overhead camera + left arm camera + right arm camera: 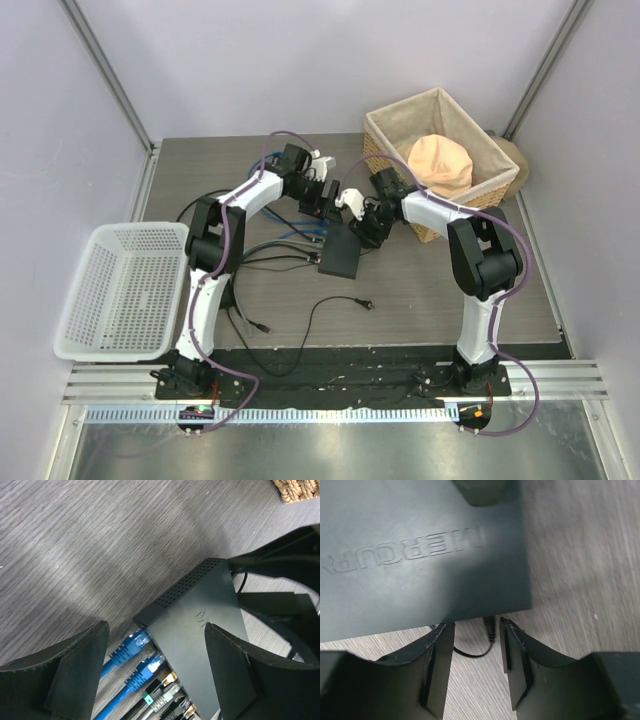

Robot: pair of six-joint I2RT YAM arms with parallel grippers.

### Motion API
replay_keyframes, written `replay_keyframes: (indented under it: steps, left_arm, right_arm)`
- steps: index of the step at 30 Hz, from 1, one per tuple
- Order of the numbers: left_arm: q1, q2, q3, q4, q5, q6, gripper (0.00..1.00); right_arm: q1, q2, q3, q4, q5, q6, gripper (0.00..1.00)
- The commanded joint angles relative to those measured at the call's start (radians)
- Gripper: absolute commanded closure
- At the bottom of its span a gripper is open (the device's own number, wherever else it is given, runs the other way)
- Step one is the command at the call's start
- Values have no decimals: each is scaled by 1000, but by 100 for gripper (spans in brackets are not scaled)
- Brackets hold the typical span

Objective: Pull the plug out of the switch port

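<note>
The switch (340,256) is a flat dark-grey box lying mid-table. My left gripper (155,627) stands open over its socket edge (200,630). One finger (75,675) is outside the cables and the other (235,675) is above the lid. Two blue plugs (136,647) and several black and grey ones sit in the ports. In the right wrist view the lettered lid (420,555) fills the top. A black plug (490,628) sticks out of the near edge, between the tips of my open right gripper (476,624), touching neither pad.
A wicker basket (390,125) holding a peach cloth stands at the back right. A white plastic basket (125,290) sits at the left edge. Loose black cables (330,310) trail over the near part of the table.
</note>
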State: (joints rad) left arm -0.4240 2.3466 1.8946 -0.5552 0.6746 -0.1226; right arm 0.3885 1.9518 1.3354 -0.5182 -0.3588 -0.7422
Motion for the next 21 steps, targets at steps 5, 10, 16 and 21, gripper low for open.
replay_keyframes:
  steps: [5,10,16,21]
  left_arm:
    - [-7,2,-20,-18,-116,9,17]
    - [-7,-75,-6,-14,-393,-14,17]
    - [25,-168,0,1,-386,-64,36]
    - [28,-248,-136,93,-117,-149,100]
  right_arm:
    - [15,-7,10,33,46,-26,54]
    - [13,-22,-31,64,38,-17,53]
    - [7,-30,-39,75,15,-3,53]
    - [-2,-14,-24,75,-5,26,53]
